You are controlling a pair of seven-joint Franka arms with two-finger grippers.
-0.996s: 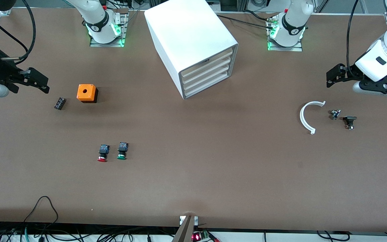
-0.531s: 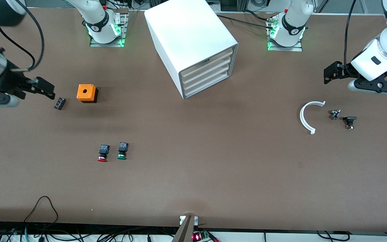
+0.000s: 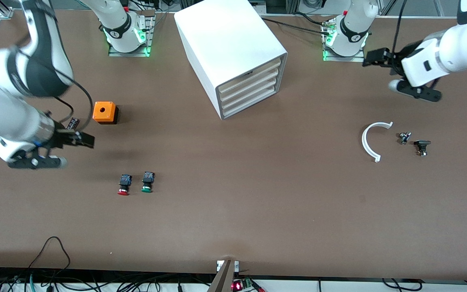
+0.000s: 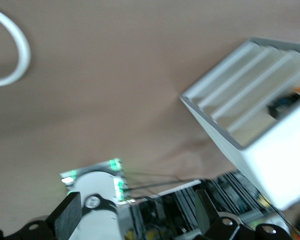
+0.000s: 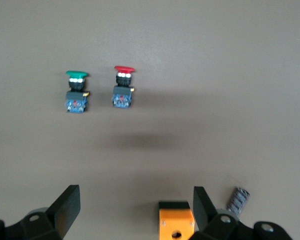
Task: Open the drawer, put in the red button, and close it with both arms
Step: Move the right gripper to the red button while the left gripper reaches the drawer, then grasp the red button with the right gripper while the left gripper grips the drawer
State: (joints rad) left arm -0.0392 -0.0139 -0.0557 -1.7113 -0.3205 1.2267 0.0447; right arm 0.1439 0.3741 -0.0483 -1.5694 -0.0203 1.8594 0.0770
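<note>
The red button [image 3: 124, 185] lies on the table beside a green-capped one [image 3: 147, 182]; it also shows in the right wrist view [image 5: 124, 88]. The white drawer cabinet [image 3: 233, 52] stands near the arms' bases with all its drawers shut, and it shows in the left wrist view [image 4: 250, 100]. My right gripper [image 3: 84, 140] is open and empty over the bare table between the orange box and the red button; its fingers [image 5: 70, 205] stand wide apart. My left gripper [image 3: 373, 57] is open and empty, in the air next to the left arm's base [image 3: 347, 38].
An orange box [image 3: 104, 112] with a hole on top and a small black component [image 3: 72, 122] lie toward the right arm's end. A white arc [image 3: 373, 140] and two small dark parts [image 3: 404, 138] [image 3: 421, 147] lie toward the left arm's end.
My right gripper has swung from the table's end inward, past the small black component toward the buttons. My left gripper has swung toward its base and the cabinet. Nothing on the table moved.
</note>
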